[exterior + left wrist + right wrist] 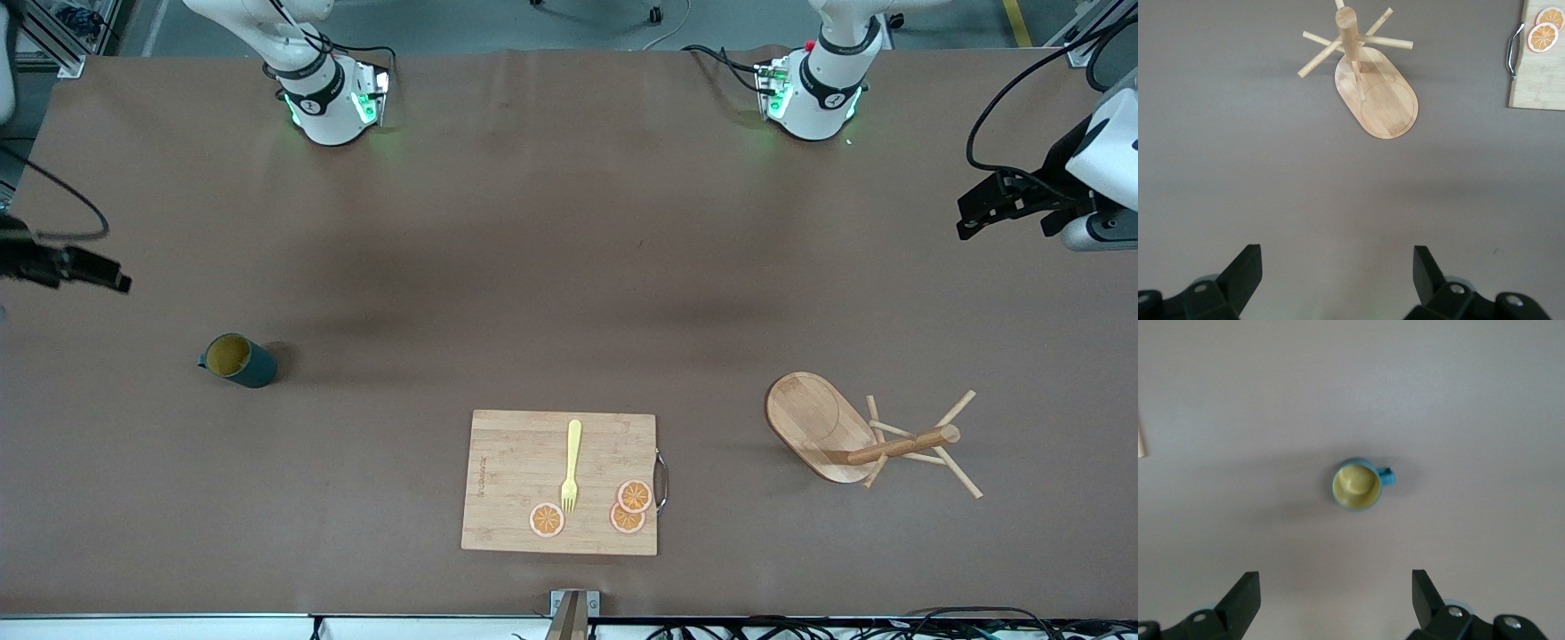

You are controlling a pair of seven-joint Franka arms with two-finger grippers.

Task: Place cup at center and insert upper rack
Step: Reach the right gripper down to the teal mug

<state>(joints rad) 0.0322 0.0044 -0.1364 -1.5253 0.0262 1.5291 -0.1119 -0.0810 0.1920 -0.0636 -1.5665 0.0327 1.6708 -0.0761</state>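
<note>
Your table (569,249) is bare through its middle, so nothing of the task is done yet and you are at the very first step: fetching the cup. The cutting board (524,462) lies close to the front camera's edge, carrying a yellow fork (571,467) and three orange slices (628,508). The upper rack (822,427) stands upright on its oval base toward the left arm's end, pegs fanned around the post's tip. The cup (240,359) stands upright toward the right arm's end, well apart from everything. The right gripper (1335,593) hangs high over the table's end near the cup, jaws spread wide and empty; the left gripper (1338,270) hangs the same way, wide and empty, over the rack's end. Your next move, I judge, calls for lowering the right gripper onto the cup and minding its handle. Only the right wrist view shows you that handle's heading plainly and the mustard inside from straight above; the front and left wrist views both show the board's metal handle (1513,52) turned toward the rack.
</note>
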